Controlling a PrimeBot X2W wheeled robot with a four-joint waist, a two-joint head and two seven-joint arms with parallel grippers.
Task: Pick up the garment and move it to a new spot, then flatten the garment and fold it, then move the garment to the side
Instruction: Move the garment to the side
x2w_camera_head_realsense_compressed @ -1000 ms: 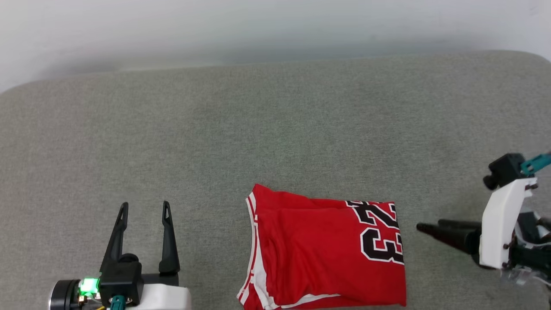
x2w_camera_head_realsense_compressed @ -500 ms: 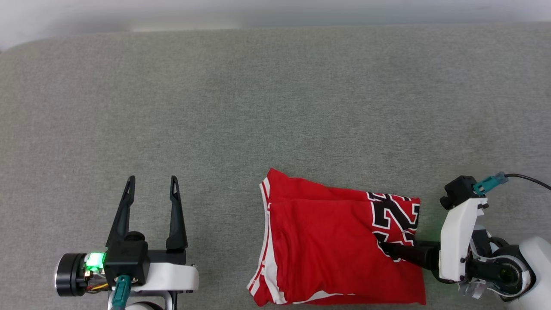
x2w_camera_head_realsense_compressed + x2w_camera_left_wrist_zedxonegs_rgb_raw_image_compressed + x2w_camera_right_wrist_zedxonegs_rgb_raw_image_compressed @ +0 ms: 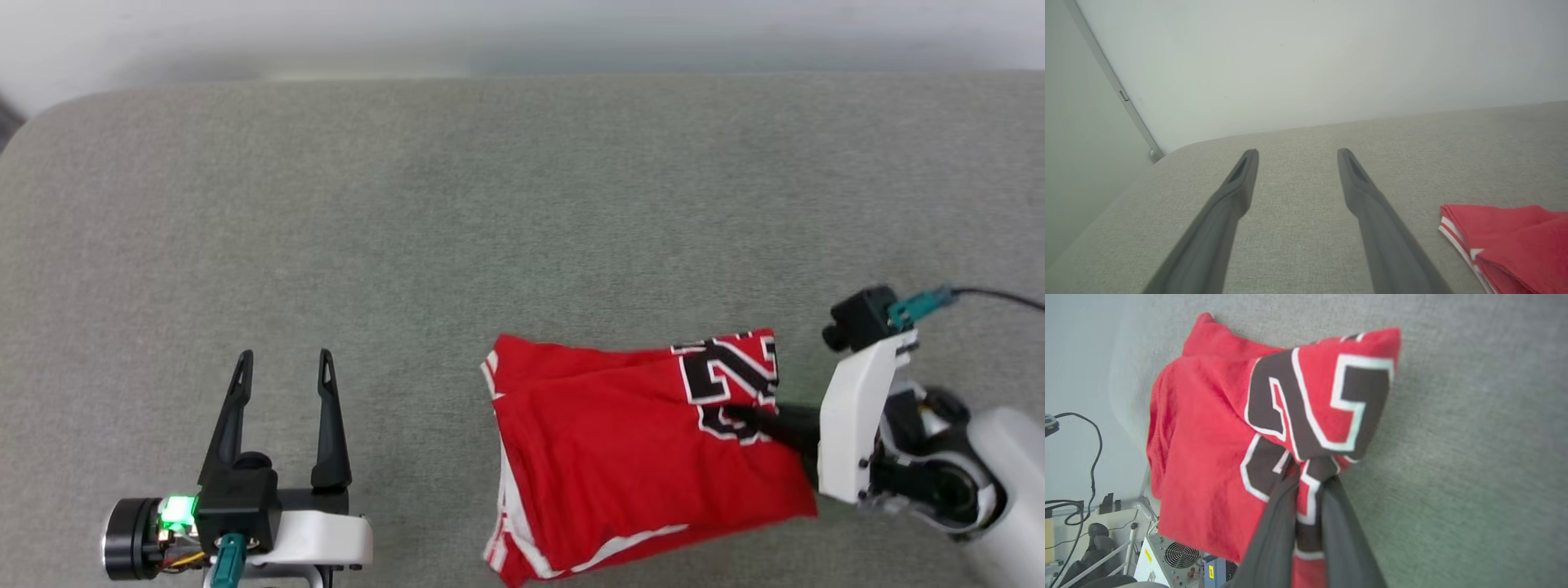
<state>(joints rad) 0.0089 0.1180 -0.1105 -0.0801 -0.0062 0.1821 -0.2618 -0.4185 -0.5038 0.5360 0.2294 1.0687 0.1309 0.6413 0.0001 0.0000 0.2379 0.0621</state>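
- Two dark fingers of the right pincer (image 3: 739,416) pinch the folded red jersey-style garment (image 3: 604,449) by its black "23" edge, seemingly to drag it aside.
- Garment lies on the grey cloth-covered counter (image 3: 490,204); left pincer (image 3: 283,367) hovers spread, well apart.

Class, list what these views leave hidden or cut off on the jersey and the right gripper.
The garment: left wrist view, right and bottom edges cut it off.
Its print: head view, folds hide most numerals.
The right gripper: right wrist view, pinched cloth hides its fingertips.
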